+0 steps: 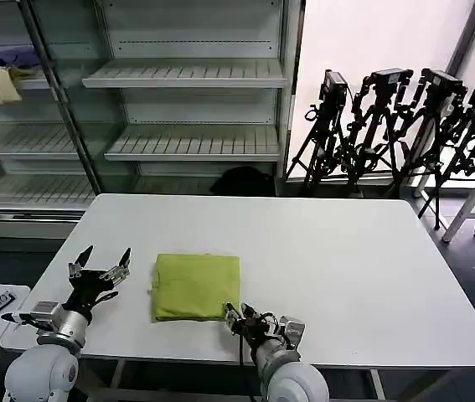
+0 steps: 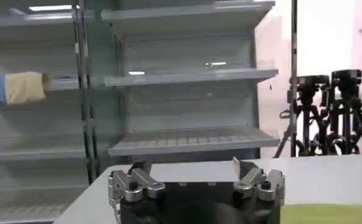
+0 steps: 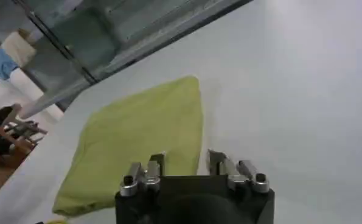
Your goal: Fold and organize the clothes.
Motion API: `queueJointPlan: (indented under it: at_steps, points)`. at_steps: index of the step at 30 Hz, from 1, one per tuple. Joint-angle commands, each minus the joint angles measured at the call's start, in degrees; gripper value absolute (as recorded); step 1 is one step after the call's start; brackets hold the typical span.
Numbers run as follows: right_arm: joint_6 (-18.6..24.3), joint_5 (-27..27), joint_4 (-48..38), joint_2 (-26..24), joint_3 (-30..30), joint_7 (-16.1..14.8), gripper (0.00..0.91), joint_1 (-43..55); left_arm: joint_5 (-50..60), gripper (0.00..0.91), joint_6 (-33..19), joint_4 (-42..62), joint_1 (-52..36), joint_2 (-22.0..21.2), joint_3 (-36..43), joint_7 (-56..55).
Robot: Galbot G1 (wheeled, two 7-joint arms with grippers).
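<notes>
both grippers are being held spread beside the folded t-shirt: left gripper clear, right gripper at its near corner, seemingly for tidying.

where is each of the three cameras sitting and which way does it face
Head view: on the robot's head, looking forward and down at the white table, folded T-shirt, left gripper, right gripper.
Left wrist view: on the left arm, facing the shelves; its open fingers show.
Right wrist view: on the right arm, facing the T-shirt; its fingers show.
Shared: the T-shirt and shelves.
</notes>
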Motion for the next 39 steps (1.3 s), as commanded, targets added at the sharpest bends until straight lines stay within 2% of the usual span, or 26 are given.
queueJointPlan:
  at_steps: [1, 3, 4, 5, 6, 24, 25, 26, 27, 28, 29, 31, 39]
  points:
    - [-0.08, 1.15, -0.93, 0.11, -0.92, 3.1, 0.04, 1.64, -0.48, 0.907, -0.41, -0.12, 0.42, -0.14, -0.88, -0.11]
    - [-0.08, 1.08, -1.05, 0.32, -0.88, 3.15, 0.05, 1.9, -0.47, 0.907, -0.45, -0.08, 0.45, -0.21, -0.84, -0.18]
    - [-0.04, 0.55, -1.27, 0.58, -0.74, 3.22, 0.191, 2.11, -0.45, 0.907, -0.52, -0.08, 0.53, -0.27, -0.8, -0.18]
    - [-0.03, -0.24, -1.6, 0.66, -0.7, 2.96, 0.695, 2.29, -0.46, 0.907, -0.56, -0.08, 0.57, -0.29, -0.77, -0.17]
    - [0.0, -0.77, -1.87, 0.8, -0.36, 2.85, 0.907, 2.63, -0.46, 0.907, -0.62, -0.09, 0.65, -0.31, -0.76, -0.17]
    - [-0.15, 2.61, -6.06, 1.16, 1.39, 4.06, 0.907, 7.02, -0.47, 0.907, -1.72, -0.93, 1.61, -0.48, -0.95, -0.13]
    - [-0.16, 2.75, -6.38, 1.2, 1.28, 4.12, 0.846, 7.1, -0.48, 0.907, -1.8, -1.01, 1.75, -0.47, -1.06, -0.13]
    - [-0.16, 2.77, -6.74, 1.23, 1.06, 4.15, 0.746, 7.28, -0.47, 0.907, -1.86, -1.07, 1.84, -0.49, -1.14, -0.14]
    - [-0.16, 2.97, -7.05, 1.3, 0.7, 4.17, 0.554, 7.36, -0.48, 0.907, -1.96, -1.2, 2.02, -0.53, -1.21, -0.14]
    - [-0.17, 3.06, -7.17, 1.38, 0.42, 4.2, 0.484, 7.41, -0.48, 0.907, -2.02, -1.32, 2.14, -0.55, -1.3, -0.15]
    - [-0.17, 3.07, -7.33, 1.51, 0.28, 4.22, 0.333, 7.45, -0.48, 0.907, -2.06, -1.36, 2.19, -0.58, -1.36, -0.15]
    - [-0.19, 3.08, -7.76, 1.83, -0.48, 4.44, 0.292, 7.76, -0.48, 0.907, -2.19, -1.54, 2.33, -0.64, -1.6, -0.14]
    - [-0.26, 3.45, -8.58, 2.01, -2.28, 5.38, 0.262, 8.56, -0.54, 0.907, -2.54, -1.91, 2.65, -0.97, -1.84, -0.21]
